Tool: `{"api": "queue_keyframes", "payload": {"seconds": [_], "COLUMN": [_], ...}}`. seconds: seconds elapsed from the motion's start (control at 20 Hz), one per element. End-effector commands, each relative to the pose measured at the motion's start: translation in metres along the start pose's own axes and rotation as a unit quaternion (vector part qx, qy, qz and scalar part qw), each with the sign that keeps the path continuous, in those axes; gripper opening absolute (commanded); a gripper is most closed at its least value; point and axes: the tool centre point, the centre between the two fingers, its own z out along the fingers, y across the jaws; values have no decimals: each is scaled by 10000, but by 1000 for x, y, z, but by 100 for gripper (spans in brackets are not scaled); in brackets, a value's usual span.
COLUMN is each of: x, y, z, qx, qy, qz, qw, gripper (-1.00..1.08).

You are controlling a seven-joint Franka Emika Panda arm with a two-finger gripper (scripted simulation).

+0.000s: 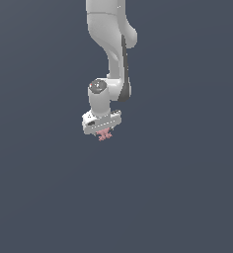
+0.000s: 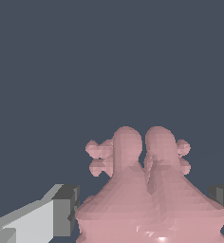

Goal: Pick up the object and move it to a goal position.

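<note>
The object (image 1: 105,135) is a small pink knobbly piece that pokes out just below the white hand of the arm in the exterior view. In the wrist view the object (image 2: 147,190) fills the lower middle, with two rounded lobes pointing away from the camera and small knobs at its sides. My gripper (image 1: 104,131) is shut on it. One grey-tipped finger (image 2: 61,211) presses its one flank, and the other finger (image 2: 223,195) shows at the frame's edge on the opposite flank. The part of the object inside the hand is hidden in the exterior view.
A plain dark grey-blue surface (image 1: 187,197) fills both views. The white arm (image 1: 111,44) comes down from the top middle of the exterior view. No other objects or edges show.
</note>
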Motion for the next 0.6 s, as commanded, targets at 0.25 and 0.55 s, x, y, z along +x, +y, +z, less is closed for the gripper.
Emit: {"api": "queue_keyframes", "payload": {"seconds": [0.25, 0.55], "x": [5, 20], "y": [-4, -16], "z": [-9, -35], "qx": [0, 8], "qy": [-4, -21], "qz": [1, 4], "qw": [10000, 10000], "gripper": [-100, -100]}}
